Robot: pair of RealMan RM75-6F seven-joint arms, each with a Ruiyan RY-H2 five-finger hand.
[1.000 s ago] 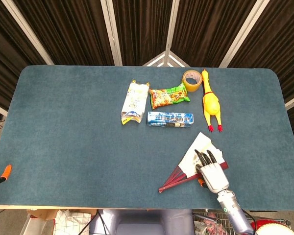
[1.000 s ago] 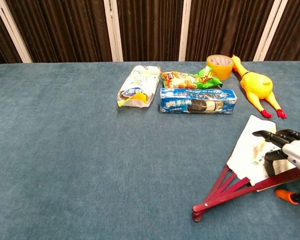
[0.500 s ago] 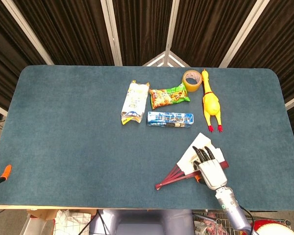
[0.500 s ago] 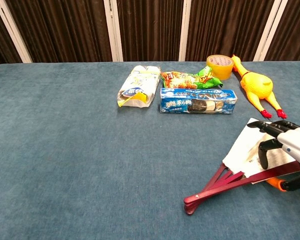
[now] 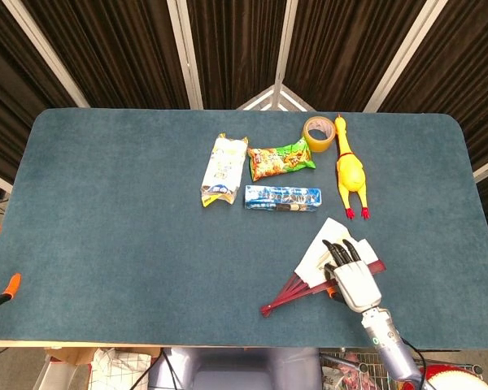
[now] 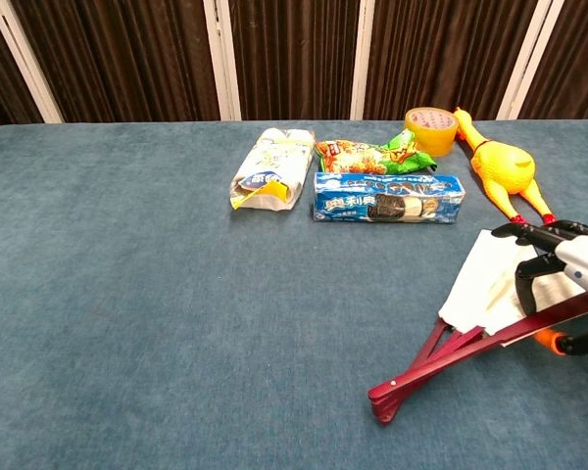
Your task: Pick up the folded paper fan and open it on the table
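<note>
Right arm and hand, appearance only.
The right hand has a pale silver-grey back plate and black fingers; an orange part shows at its underside near the thumb. Behind it, the wrist is a silver-grey cylinder with a small green mark, narrowing toward the forearm; a thin dark cable runs alongside at the lower edge of the head view. The left hand's orange-tipped fingers show only at the left edge of the head view.

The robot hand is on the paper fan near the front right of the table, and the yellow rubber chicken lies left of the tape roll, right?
Not quite. The head view shows the rubber chicken right of the tape roll, not left. The right robot hand is indeed on the paper fan, front right.
</note>
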